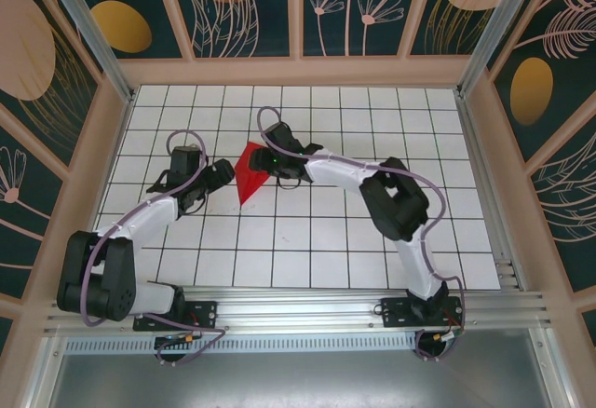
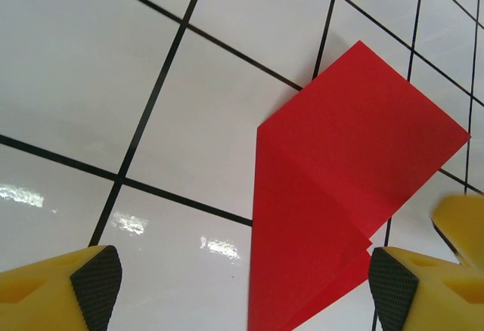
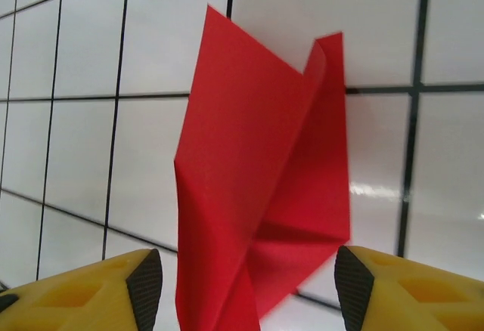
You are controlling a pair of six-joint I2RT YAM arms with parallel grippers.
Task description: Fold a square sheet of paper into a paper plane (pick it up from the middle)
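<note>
Bright, even light from above fills every view. Soft glare patches sit on the glossy white desk [image 2: 128,225] in both wrist views. Shadows are faint and diffuse. The left pincer [image 2: 243,286] shows blurred yellow fingers [image 2: 461,221] at the frame edge.

The left arm [image 1: 140,217] and the right arm [image 1: 345,173] are showing white shells between bulky black joints, each standing on a black base plate [image 1: 177,315]. A greyish-purple cable [image 1: 86,282] is looping along each arm. The fingers [image 2: 45,297] are showing yellow bodies tipped with black textured pads [image 2: 97,286].
</note>
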